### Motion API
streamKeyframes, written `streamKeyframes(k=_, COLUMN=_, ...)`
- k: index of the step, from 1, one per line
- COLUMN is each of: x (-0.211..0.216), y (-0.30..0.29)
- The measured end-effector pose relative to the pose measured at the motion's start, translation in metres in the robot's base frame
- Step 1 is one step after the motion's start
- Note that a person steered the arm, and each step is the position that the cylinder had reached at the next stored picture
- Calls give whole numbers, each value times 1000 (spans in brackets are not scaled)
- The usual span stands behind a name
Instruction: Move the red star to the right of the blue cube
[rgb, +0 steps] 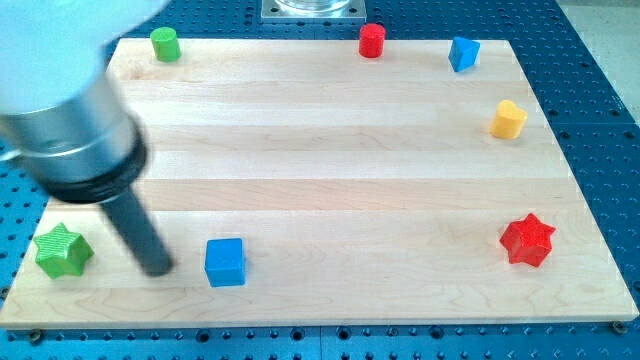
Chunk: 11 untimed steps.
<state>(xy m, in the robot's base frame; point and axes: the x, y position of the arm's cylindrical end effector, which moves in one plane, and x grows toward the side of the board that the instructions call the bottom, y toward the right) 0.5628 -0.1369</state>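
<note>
The red star (527, 240) lies near the board's right edge, low in the view. The blue cube (225, 262) sits at the lower left of the board, far to the left of the star. My tip (157, 268) rests on the board just left of the blue cube, with a small gap between them, and right of a green star (62, 251). The rod slants up to the large grey arm body (70, 140) at the view's left.
A green cylinder (165, 44) is at the top left. A red cylinder (372, 40) and a blue angular block (463, 54) are along the top edge. A yellow block (508, 119) is at the right. The wooden board (330, 160) lies on a blue perforated table.
</note>
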Motion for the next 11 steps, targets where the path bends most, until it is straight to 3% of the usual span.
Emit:
streamKeyframes(k=1, x=-6, y=80)
streamKeyframes(k=2, x=-15, y=73)
streamKeyframes(k=3, x=-2, y=0)
streamKeyframes(k=4, x=48, y=11)
streamKeyframes(k=7, x=56, y=170)
streamKeyframes(k=8, x=36, y=188)
streamKeyframes(k=10, x=22, y=140)
streamKeyframes(k=11, x=-32, y=186)
